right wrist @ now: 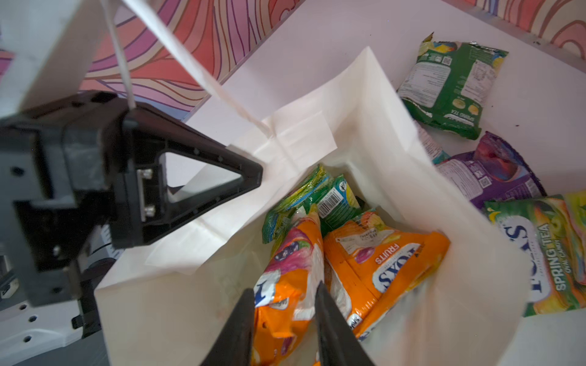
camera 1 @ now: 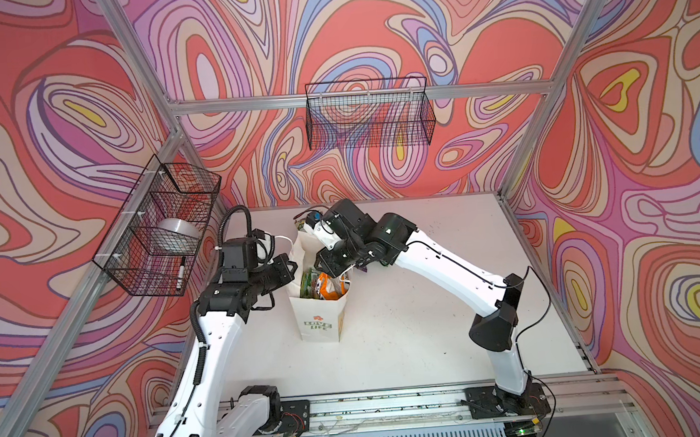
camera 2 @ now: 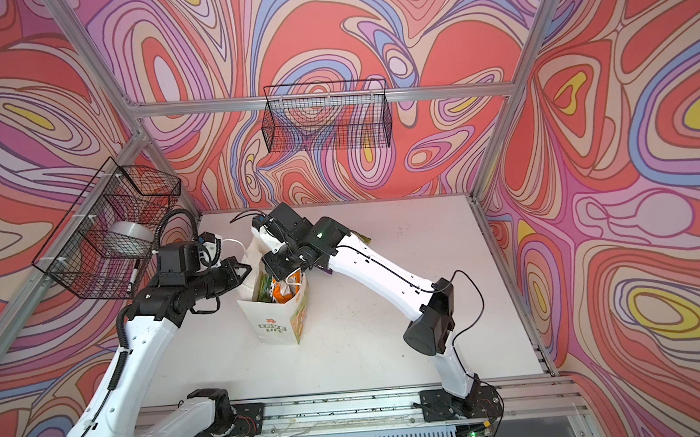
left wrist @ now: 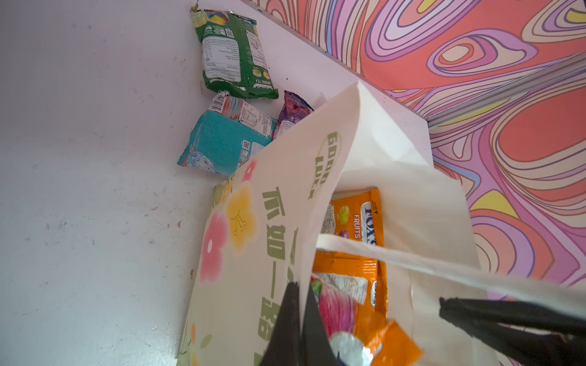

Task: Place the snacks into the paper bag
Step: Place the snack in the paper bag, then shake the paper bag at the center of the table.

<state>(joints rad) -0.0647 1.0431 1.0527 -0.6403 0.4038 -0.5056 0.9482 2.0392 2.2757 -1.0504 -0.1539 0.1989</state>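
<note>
Left fingers (camera 1: 287,268) were closed together on the rim of the paper bag (camera 1: 319,321) in both top views, while the right fingers (camera 1: 339,272) reached down into the bag's open mouth. The bag stood upright on the white surface (camera 1: 409,328), with orange and green snacks (camera 1: 328,285) showing inside it.

From the left wrist, the edge of the bag's wall ran between the left fingers (left wrist: 285,326), which were clamped on it. Beyond the bag, on the surface, lay a dark green pouch (left wrist: 234,54), a teal pouch (left wrist: 222,142) just beside the bag, and a purple pouch (left wrist: 293,111) partly hidden behind the bag.

From the right wrist, the right fingers (right wrist: 333,329) stood apart inside the bag with an orange pouch (right wrist: 285,285) between them; whether they pressed it could not be told. A second orange pouch (right wrist: 387,263) lay just beside it, deeper in the bag. A yellow-green pouch (right wrist: 555,253) lay outside, a little way to the right of the bag.
</note>
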